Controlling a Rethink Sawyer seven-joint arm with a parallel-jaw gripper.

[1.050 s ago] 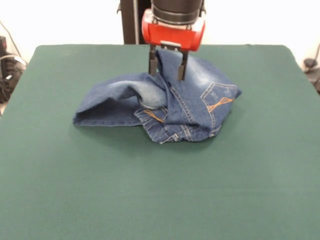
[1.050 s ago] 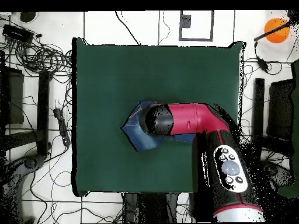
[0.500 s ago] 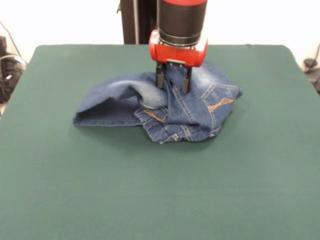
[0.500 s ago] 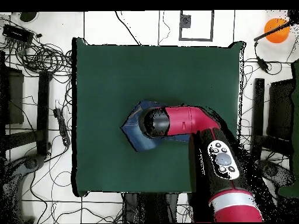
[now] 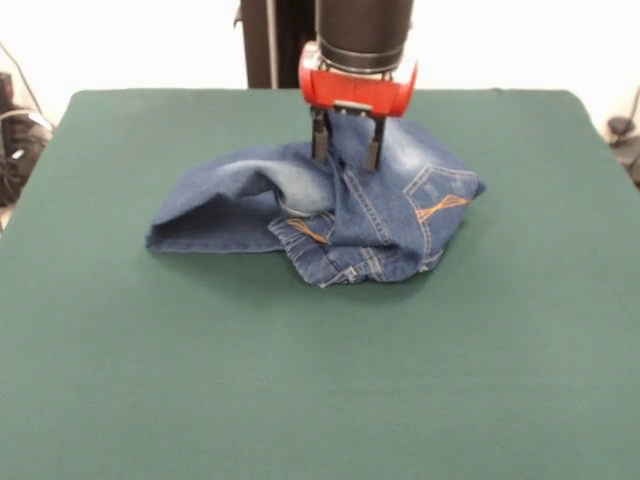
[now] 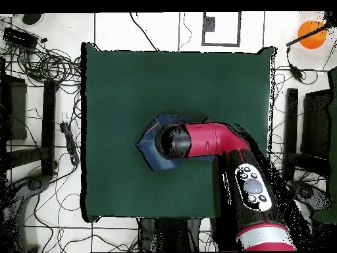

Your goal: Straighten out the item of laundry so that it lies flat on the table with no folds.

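Now the gripper (image 5: 346,152) hovers, its fingers apart astride a ridge of the still-crumpled jeans (image 5: 318,214), nothing yet straightened.

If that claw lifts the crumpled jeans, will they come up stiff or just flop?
Probably flop: the jeans lie in soft bunched folds. Likely fairly heavy, being layered denim. The gripper straddles one ridge, so the rest would likely trail on the table.

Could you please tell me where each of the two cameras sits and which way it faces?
Front view: across the dark green felt-covered table, facing the robot; shows the gripper over the crumpled blue denim jeans.
Overhead view: above, looking straight down; the red and black arm covers most of the jeans.
Shared: table, jeans, arm.
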